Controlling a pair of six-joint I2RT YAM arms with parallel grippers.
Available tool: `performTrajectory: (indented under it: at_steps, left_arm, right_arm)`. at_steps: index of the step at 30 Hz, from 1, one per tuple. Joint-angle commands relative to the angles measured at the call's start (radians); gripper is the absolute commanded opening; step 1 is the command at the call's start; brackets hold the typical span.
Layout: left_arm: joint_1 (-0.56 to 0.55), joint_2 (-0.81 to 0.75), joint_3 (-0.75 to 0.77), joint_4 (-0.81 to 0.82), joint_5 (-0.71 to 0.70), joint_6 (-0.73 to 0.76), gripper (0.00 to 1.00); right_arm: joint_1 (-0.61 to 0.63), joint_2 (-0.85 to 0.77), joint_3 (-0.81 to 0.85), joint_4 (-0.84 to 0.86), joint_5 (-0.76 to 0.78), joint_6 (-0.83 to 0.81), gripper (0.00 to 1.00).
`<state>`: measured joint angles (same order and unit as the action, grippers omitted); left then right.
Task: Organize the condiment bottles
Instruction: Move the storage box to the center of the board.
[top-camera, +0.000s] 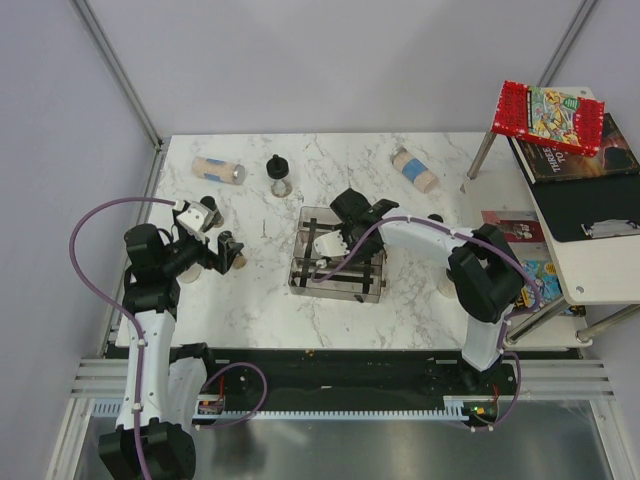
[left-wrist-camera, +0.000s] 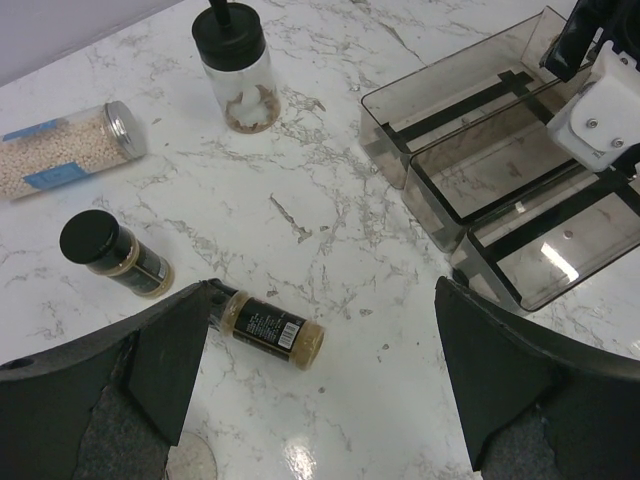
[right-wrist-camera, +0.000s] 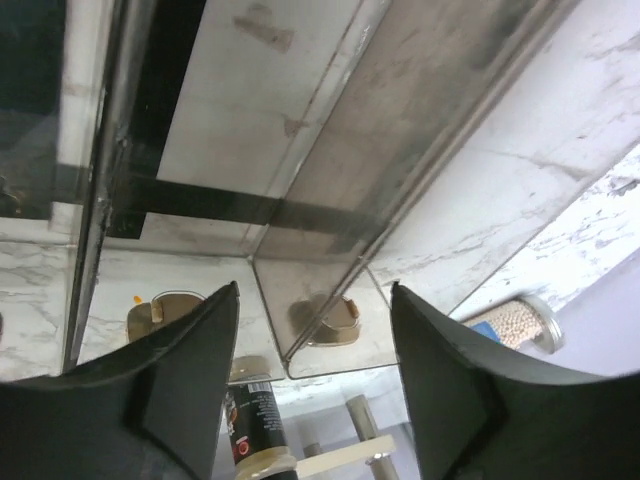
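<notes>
My left gripper (left-wrist-camera: 322, 285) (top-camera: 224, 250) hangs open over the left of the marble table. A slim spice bottle (left-wrist-camera: 265, 328) with a dark label lies on its side just inside the left finger. Another spice bottle (left-wrist-camera: 110, 255) stands upright a little farther left. Beyond them lie a beige-filled, blue-labelled bottle (left-wrist-camera: 65, 150) (top-camera: 218, 170) and stands a black-lidded jar (left-wrist-camera: 235, 65) (top-camera: 279, 176). A second beige bottle (top-camera: 413, 168) lies at the far right. My right gripper (right-wrist-camera: 315, 290) (top-camera: 338, 232) is open, tips inside the clear rack (top-camera: 355, 285) (left-wrist-camera: 500, 190). A dark-labelled spice bottle (right-wrist-camera: 255, 425) shows beside its left finger; I cannot tell whether it is in the rack.
A side table (top-camera: 590, 230) with a red box (top-camera: 550, 115) and books stands at the right edge, one metal leg (top-camera: 480, 155) on the marble. More printed items (top-camera: 515, 230) lie under it. The right arm's elbow (top-camera: 480, 270) reaches over the table's right part.
</notes>
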<state>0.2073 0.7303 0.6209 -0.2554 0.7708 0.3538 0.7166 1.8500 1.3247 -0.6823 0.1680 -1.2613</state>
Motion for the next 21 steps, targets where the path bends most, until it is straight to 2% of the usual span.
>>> performTrajectory:
  at_steps: [1, 5, 12, 18, 21]
  left_arm:
    - [0.004, 0.0, 0.002, 0.013, 0.035, 0.034, 0.99]
    - [0.006, -0.002, 0.002, 0.011, 0.038, 0.036, 1.0]
    - [0.004, -0.006, 0.002, 0.01, 0.035, 0.034, 0.99]
    - [0.004, -0.008, 0.0, 0.011, 0.038, 0.036, 0.99]
    - [0.006, -0.005, 0.0, 0.011, 0.036, 0.04, 0.99]
  right_arm:
    - [0.006, 0.028, 0.167, -0.124, -0.151, 0.082, 0.76]
    - [0.007, 0.046, 0.225, -0.134, -0.248, 0.14, 0.81]
    - [0.001, 0.135, 0.359, -0.187, -0.363, 0.198, 0.81]
    - [-0.014, 0.222, 0.447, -0.21, -0.435, 0.235, 0.77]
    - [-0.025, 0.255, 0.476, -0.233, -0.458, 0.235, 0.7]
